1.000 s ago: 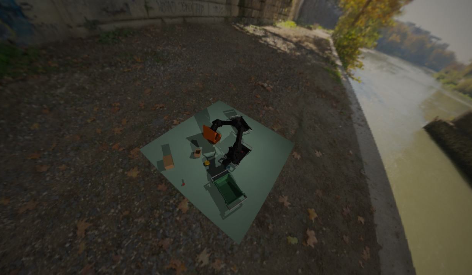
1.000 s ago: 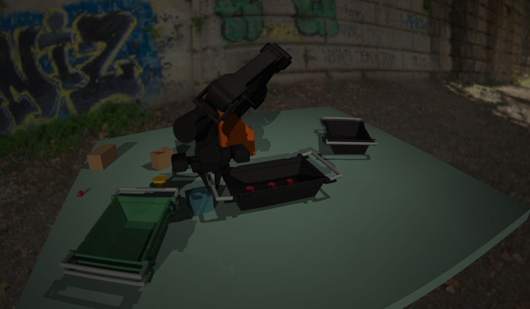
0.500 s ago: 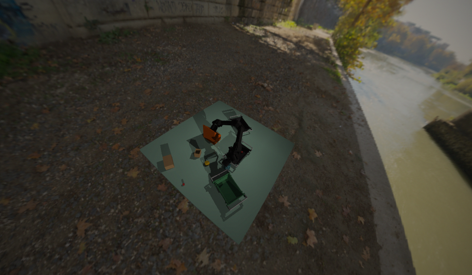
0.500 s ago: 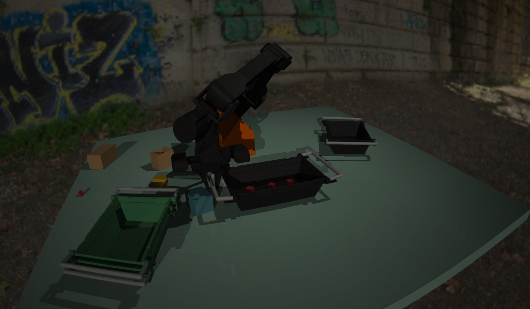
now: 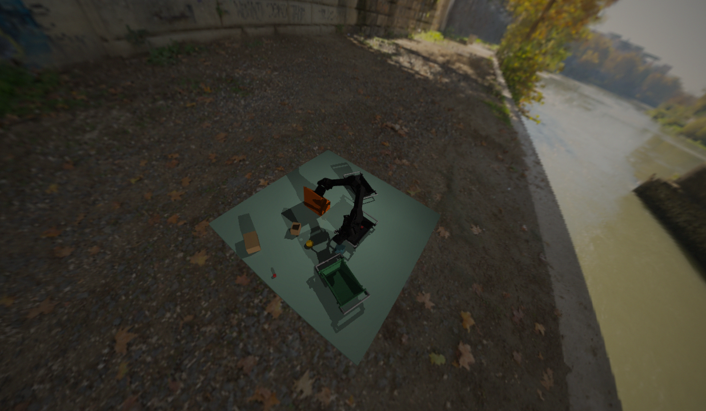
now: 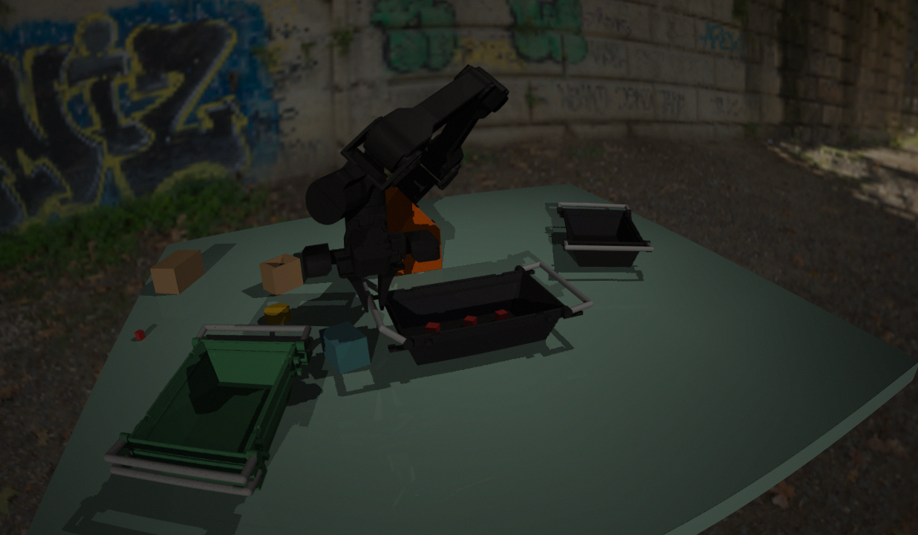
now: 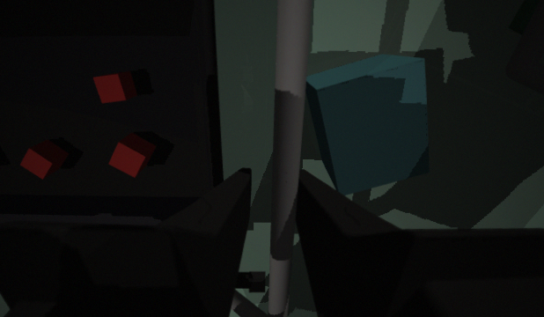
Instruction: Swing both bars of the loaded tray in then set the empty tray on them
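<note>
The black loaded tray (image 6: 482,340) (image 7: 180,119) stands on the table with several small red blocks (image 6: 470,320) (image 7: 115,88) inside. Its near-left bar (image 6: 381,325) (image 7: 290,66) is out beyond the end, tilted up a little from its hinges. Its other bar (image 6: 564,284) is swung out over the far end. My gripper (image 6: 374,307) (image 7: 272,178) points down with its fingers a little apart, one on each side of the near-left bar. A gap shows beside the bar, so it is not clamped. An empty green tray (image 5: 345,283) (image 6: 229,412) and an empty black tray (image 6: 601,257) stand on the table.
A blue block (image 6: 345,349) (image 7: 373,128) stands close outside the near-left bar. Two tan boxes (image 6: 176,271) (image 6: 281,273), a yellow piece (image 6: 275,311) and a red cube (image 6: 140,334) lie to the left. An orange object (image 5: 316,200) (image 6: 419,239) stands behind the arm.
</note>
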Robot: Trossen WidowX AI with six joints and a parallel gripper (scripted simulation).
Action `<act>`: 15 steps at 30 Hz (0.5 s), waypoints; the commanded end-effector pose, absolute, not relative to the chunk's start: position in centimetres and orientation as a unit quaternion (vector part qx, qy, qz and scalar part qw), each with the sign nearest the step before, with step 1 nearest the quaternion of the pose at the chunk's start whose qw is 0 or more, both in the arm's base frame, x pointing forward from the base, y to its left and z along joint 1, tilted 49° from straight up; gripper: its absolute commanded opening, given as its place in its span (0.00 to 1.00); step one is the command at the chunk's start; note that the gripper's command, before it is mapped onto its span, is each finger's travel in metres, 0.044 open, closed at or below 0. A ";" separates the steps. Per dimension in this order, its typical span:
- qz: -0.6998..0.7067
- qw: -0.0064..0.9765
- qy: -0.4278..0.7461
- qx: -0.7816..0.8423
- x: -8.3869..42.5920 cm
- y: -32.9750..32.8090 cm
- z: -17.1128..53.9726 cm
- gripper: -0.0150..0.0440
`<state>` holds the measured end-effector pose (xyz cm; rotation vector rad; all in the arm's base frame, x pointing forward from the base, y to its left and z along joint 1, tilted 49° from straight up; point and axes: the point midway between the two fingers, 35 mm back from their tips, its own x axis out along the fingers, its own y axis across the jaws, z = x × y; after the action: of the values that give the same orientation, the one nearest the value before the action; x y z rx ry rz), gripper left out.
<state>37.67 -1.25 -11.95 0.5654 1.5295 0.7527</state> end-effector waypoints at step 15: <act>0.336 0.621 0.663 0.247 37.1 4.2 -8.5 0.40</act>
<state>37.22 3.60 -8.70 0.5626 1.5278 0.7763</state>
